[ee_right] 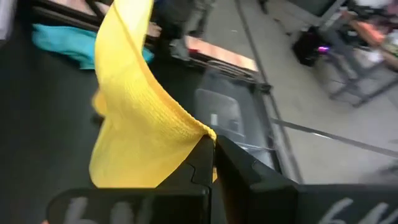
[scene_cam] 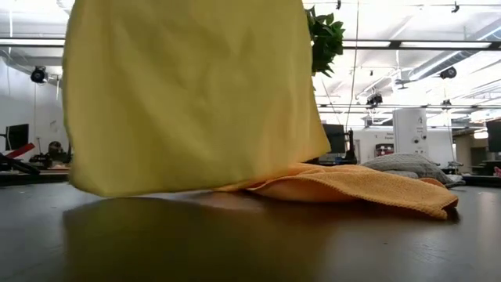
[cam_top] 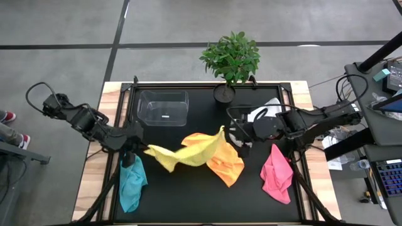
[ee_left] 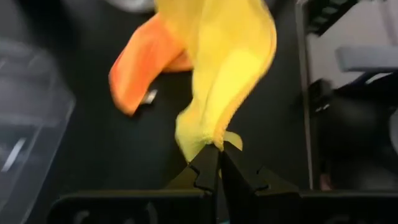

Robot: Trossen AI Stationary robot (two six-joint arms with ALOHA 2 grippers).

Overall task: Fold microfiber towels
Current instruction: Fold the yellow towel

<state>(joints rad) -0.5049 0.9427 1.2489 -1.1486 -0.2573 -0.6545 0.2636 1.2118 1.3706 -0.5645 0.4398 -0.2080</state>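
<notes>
We see the yellow towel hanging stretched in the air in front of the clear box. The left gripper pinches one corner tight. The right gripper pinches another. It covers part of the orange towel, and the low view is mostly blocked.

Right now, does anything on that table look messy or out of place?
Nothing looks broken or spilled. The orange towel, pink towel and teal towel lie crumpled, unfolded. The yellow towel hangs stretched between the left gripper and right gripper, part of it over the orange one.
</notes>
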